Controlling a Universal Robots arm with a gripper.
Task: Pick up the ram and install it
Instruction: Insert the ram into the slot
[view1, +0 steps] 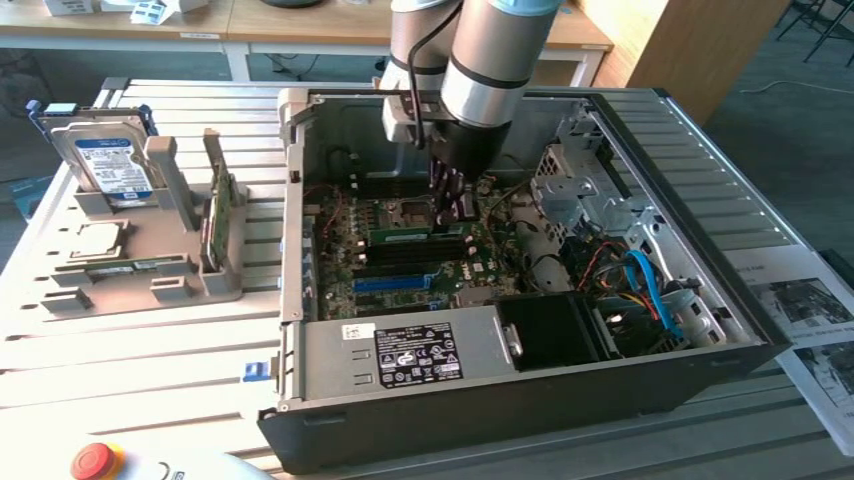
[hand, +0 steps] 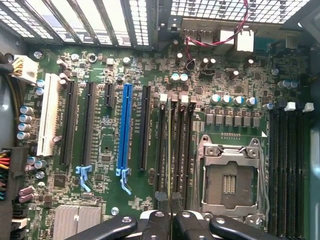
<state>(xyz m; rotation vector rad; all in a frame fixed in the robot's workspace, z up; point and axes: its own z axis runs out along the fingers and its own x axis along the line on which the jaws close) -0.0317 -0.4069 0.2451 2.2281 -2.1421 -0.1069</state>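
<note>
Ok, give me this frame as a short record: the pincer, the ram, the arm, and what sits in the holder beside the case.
pincer: shut on the ram
ram: edge-on, running along the memory slots beside the processor socket; cannot tell whether it is seated
arm: reaching down into the open computer case
holder: hard drive standing upright, processor chip lying flat

The pincer (hand: 170, 227) has glossy black fingers (hand: 156, 227) with bright metal screws (hand: 159, 214), clamped on the ram (hand: 170, 150), a thin green board. Under the pincer the motherboard (hand: 105, 150) is matt green; beside it, a blue plastic slot (hand: 125, 130) and a shiny metal socket frame (hand: 230, 175); the case (view1: 534, 410) around them is dull dark-grey metal
</note>
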